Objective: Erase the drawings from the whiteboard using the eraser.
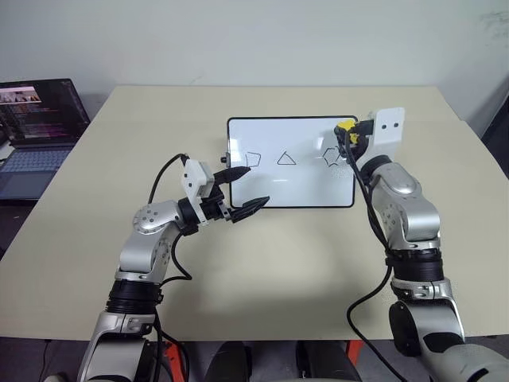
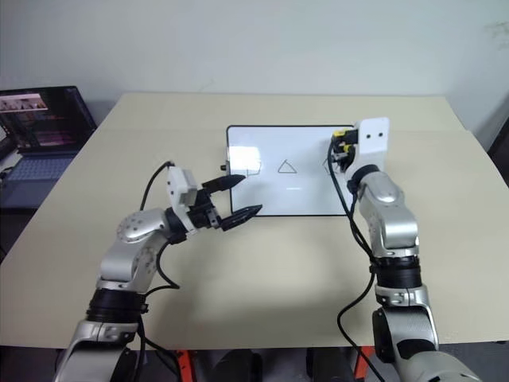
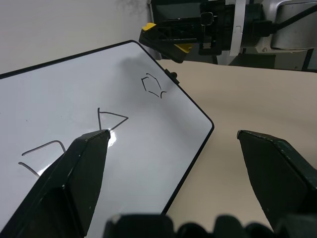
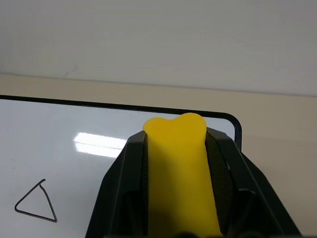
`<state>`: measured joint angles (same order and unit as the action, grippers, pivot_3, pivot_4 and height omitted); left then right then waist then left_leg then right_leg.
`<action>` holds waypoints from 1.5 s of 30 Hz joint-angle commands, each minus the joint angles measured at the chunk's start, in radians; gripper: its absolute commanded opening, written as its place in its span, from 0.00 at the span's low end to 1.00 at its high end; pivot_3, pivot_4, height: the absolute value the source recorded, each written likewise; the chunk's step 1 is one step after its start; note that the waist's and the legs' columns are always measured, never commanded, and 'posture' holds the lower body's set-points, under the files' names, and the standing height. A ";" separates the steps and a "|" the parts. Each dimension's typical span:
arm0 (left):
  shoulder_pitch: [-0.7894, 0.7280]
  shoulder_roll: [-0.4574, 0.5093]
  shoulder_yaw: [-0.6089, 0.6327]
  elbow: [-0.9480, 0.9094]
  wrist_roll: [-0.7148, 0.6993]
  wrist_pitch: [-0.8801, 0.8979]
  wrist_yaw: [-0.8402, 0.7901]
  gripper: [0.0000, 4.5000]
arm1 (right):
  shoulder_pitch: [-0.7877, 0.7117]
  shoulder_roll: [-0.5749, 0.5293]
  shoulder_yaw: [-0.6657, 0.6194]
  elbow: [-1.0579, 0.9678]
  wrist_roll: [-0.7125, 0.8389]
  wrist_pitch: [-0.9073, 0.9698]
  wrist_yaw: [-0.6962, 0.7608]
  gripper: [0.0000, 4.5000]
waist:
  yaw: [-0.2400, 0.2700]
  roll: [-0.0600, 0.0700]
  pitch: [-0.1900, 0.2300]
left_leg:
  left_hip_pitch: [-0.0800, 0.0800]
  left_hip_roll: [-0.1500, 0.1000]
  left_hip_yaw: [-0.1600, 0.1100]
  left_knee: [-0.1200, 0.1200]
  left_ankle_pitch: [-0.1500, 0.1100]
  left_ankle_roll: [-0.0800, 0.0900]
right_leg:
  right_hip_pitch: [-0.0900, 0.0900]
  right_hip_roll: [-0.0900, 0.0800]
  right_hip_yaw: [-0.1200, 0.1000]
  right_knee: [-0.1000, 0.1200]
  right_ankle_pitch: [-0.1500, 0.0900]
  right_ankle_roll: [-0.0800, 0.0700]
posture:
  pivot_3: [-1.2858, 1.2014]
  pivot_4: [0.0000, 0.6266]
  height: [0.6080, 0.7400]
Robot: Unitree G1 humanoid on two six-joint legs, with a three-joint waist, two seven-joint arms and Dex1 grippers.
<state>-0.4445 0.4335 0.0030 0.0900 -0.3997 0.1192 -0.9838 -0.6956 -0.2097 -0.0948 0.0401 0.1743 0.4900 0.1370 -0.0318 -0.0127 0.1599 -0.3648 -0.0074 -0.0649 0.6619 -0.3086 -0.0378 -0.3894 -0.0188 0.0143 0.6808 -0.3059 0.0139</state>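
Right now my right end effector is pinching the yellow sponge eraser, fingers pressed against its two long sides with the block sticking out past the tips. Taking the whiteboard as my landmark: it stands upright on the bench with its long axis running side to side, and the eraser hovers in front of its upper right corner. I cannot tell whether the eraser touches the surface yet.

Of the drawings, the rough hexagon sits nearest the board's right edge, just below and beside the eraser, and it looks partly broken already. The triangle is at the board's middle and the rough square is toward its left edge, so from the eraser all three lie in a row leftward along the board's long axis. My right arm is plainly the nearer one to the hexagon.

My left end effector is spread wide and holds nothing, straddling the board's left edge near the square, perhaps ready to steady it.

No containers are on the bench; a laptop sits well off the board's left side
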 commanded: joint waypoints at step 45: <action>-0.004 0.009 0.028 -0.046 -0.003 -0.014 0.037 1.00 | 0.323 -0.023 0.016 -0.036 -0.052 -0.087 0.076 0.28 | -0.001 -0.001 -0.001 | 0.002 0.000 0.000 0.002 0.000 0.000 | 0.002 0.000 0.001 0.002 0.002 0.001 | 0.52 0.24 1.00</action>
<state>-0.4414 0.4346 0.0085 0.0814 -0.3942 0.1226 -0.9491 -0.3730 -0.2249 -0.0750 0.0183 0.1199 0.3732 0.2165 -0.0326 -0.0134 0.1593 -0.3624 -0.0072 -0.0643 0.6639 -0.3084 -0.0375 -0.3874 -0.0187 0.0150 0.6823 -0.3044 0.0150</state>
